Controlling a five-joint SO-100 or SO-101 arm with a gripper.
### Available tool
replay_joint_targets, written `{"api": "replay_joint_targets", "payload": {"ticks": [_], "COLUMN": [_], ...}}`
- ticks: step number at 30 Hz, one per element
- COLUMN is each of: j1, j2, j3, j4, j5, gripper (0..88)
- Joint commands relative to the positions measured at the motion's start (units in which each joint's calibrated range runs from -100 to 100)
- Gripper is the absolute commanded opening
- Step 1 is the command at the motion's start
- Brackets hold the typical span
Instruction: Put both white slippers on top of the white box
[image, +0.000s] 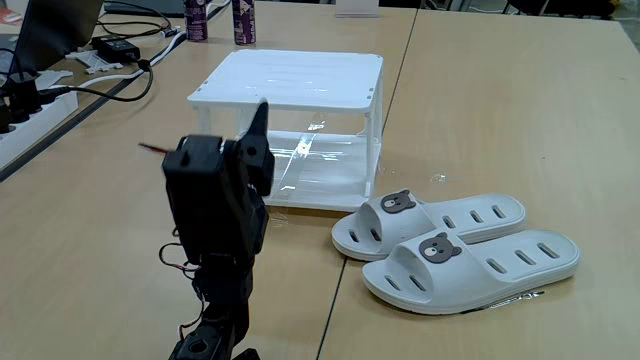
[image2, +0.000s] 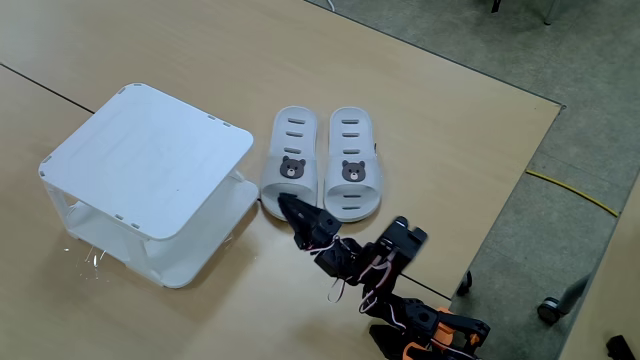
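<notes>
both white slippers (image2: 322, 175) sit side by side on the table (image2: 420, 90), right beside the white box (image2: 150, 150), top bare; gripper (image2: 290, 208) poised near their toes, apparently clenched, carrying nothing.

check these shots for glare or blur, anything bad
In the low fixed view, bright glare on the white box top and lower shelf; the near arm is dark and soft. In the high fixed view, lighting is even, the slippers sharp.

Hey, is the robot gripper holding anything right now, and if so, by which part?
Nothing is held. The gripper is free, near the toe of one white slipper; both slippers lie on the table.
</notes>
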Motion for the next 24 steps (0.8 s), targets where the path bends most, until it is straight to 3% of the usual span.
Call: {"api": "replay_joint_targets", "payload": {"ticks": [1,10,16,24], "j1": [0.1,1.3,5.8,12.8], "j2": [9.2,32.9,38.4,44.1], "j3": [0.7,-2.7,-10.2,-25.2], "j4": [0.1,0.1,0.1,0.1], "j5": [0.4,0.4,0.4,0.4], "gripper": [0.8,0.8,1.2,25.5]}}
